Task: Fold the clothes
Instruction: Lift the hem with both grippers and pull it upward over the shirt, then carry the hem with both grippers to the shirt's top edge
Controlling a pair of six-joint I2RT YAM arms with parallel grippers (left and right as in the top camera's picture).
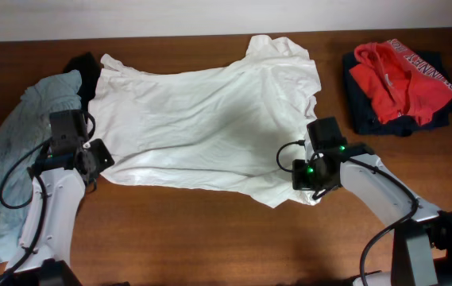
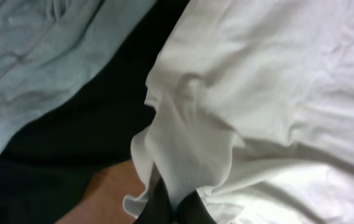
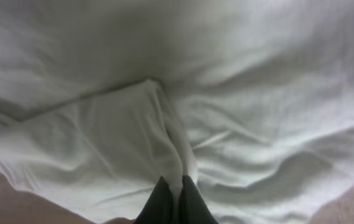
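A white T-shirt [image 1: 210, 119] lies spread across the middle of the wooden table. My left gripper [image 1: 98, 156] is shut on the shirt's near-left edge; in the left wrist view a fold of white cloth [image 2: 183, 155] runs down between the two dark fingers [image 2: 175, 208]. My right gripper [image 1: 309, 171] is shut on the shirt's near-right edge; in the right wrist view a ridge of white cloth [image 3: 173, 137] is pinched between the fingertips [image 3: 177, 186].
A light blue garment [image 1: 11, 159] lies crumpled at the left, over a dark garment [image 1: 86, 67]. A folded red hoodie [image 1: 404, 79] sits on a folded dark garment [image 1: 368, 115] at the back right. Bare table [image 1: 210, 238] runs along the front.
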